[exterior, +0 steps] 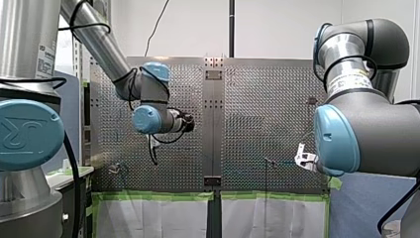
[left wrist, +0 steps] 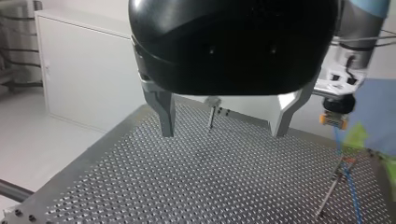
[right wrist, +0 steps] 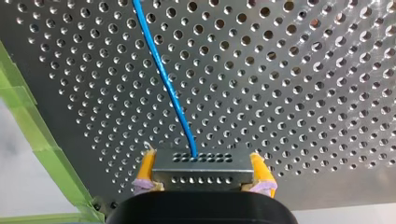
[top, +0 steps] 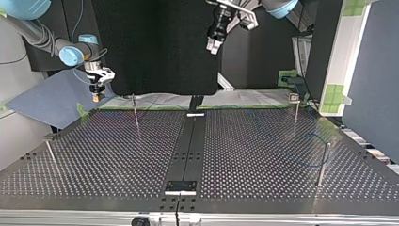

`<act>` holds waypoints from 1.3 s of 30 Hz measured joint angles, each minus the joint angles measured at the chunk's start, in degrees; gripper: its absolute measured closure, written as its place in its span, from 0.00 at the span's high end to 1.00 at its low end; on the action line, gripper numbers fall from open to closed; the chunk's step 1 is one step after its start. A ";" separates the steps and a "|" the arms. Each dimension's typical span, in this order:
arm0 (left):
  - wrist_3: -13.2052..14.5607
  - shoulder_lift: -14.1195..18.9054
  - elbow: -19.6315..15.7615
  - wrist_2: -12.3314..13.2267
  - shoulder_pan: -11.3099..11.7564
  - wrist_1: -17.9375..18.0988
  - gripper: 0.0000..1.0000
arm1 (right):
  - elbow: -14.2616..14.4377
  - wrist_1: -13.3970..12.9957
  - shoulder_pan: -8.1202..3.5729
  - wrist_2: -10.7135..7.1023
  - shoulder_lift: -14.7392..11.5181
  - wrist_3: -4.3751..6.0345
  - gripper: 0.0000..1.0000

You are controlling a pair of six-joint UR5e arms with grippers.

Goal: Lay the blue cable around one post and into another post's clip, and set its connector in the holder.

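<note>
At the top view's left, the right gripper (top: 97, 97) was held above the far edge of the desk (top: 108, 155). It was clenched on the connector (right wrist: 198, 170), as was shown in the right wrist view, where the yellow pads were pressed to its two sides. The cable (right wrist: 164, 74) was seen running from the connector away over the desk. Just beside the gripper stood the left post (top: 135, 113). In the left wrist view the cable was seen dropping from the right gripper to the top of a post, likely this one, but whether it was seated in a clip could not be told. At the middle, a black plate was seen across the seam between the two boards. Above it, the left gripper (top: 214, 45) was held high over the desk, released and with nothing in it. At the right, a faint blue curve was seen by the right post (top: 323, 162) and was taken for cable laid around it. The task was judged partly done: the wrap perhaps made, the clip uncertain, the connector not yet set in the holder.
</note>
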 joint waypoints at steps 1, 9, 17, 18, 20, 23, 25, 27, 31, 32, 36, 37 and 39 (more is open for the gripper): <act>0.28 0.00 -0.51 -0.09 0.07 0.40 1.00 | 0.00 0.00 0.03 0.00 0.00 0.00 0.00; 2.68 0.00 -2.50 -1.24 0.65 4.60 1.00 | 0.01 0.00 0.19 0.00 0.00 -0.02 0.00; 3.80 0.01 -2.55 -1.34 1.42 6.84 1.00 | 0.02 0.02 0.34 0.00 0.02 -0.06 0.00; 3.82 0.00 -2.56 -1.33 1.48 6.81 1.00 | 0.02 0.03 0.36 0.00 0.02 -0.05 0.00; 3.84 0.00 -2.56 -1.29 1.64 6.67 1.00 | -0.02 0.13 0.32 0.02 0.02 -0.07 0.00; 3.85 -0.01 -2.56 -1.33 1.93 6.01 1.00 | -0.45 1.06 0.22 0.48 -0.09 -0.67 0.00; 3.86 0.00 -2.57 -1.36 2.08 5.46 1.00 | -0.66 2.02 0.19 1.18 -0.40 -1.42 0.00; 3.90 0.00 -2.60 -1.39 2.22 5.03 1.00 | -0.78 3.19 0.19 1.96 -1.12 -2.19 0.00; 3.93 0.00 -2.61 -1.33 2.43 4.77 1.00 | -0.80 5.14 0.28 2.63 -3.24 -2.83 0.00; 3.93 0.00 -2.61 -1.30 2.49 4.75 1.00 | -0.80 5.67 0.32 2.70 -3.91 -2.90 0.00; 3.92 -0.03 -2.60 -1.25 2.58 4.73 1.00 | -0.62 7.29 0.44 2.68 -5.93 -3.02 0.00; 3.92 -0.03 -2.60 -1.24 2.59 4.72 1.00 | -0.46 7.74 0.48 2.67 -6.43 -3.01 0.00; 3.92 -0.01 -2.61 -1.21 2.61 4.72 1.00 | -0.08 8.61 0.65 2.64 -7.60 -2.98 0.00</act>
